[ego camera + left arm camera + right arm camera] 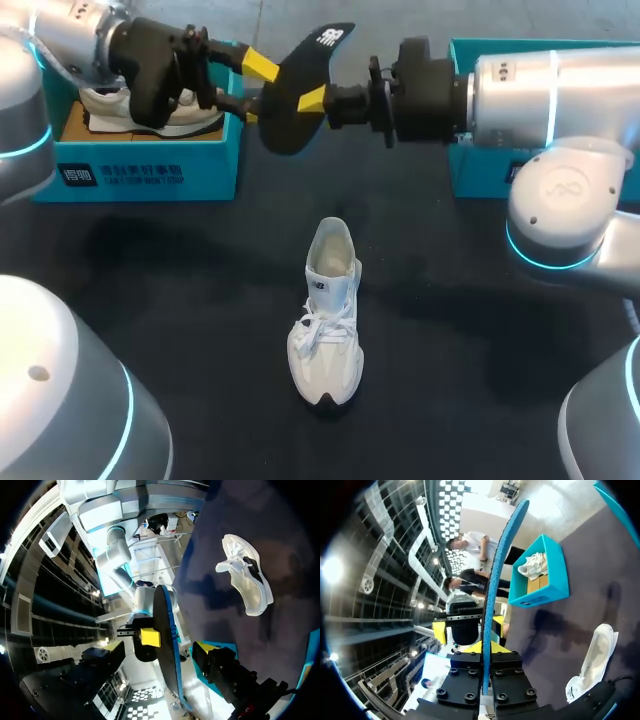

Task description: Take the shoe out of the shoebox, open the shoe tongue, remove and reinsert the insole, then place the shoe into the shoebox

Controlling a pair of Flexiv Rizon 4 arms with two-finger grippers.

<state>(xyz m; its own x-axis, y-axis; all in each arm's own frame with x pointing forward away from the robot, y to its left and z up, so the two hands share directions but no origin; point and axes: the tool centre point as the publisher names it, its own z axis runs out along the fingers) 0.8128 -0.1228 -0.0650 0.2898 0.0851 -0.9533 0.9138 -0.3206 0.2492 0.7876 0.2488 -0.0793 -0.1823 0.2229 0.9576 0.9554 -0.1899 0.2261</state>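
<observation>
Black counter (150, 290) occupied by white sneaker (325, 315), upright at centre, collar gaping. Dark insole (300, 70) held aloft near teal shoebox (140, 175), pinched by right end effector (318, 100). Left end effector (256, 90) spread wide astride it, not gripping. Reinsertion judged next: insole to be angled toe-first into collar, sneaker steadied by left.

A white shoe (325, 310) sits centred on the black table (450, 380), which is bare at its 3, 6 and 9 o'clock. My way is blocked at 10 o'clock by the shoebox (205, 165), at 2 o'clock by another teal box (480, 175), and at 12 by the raised insole (295, 90).
</observation>
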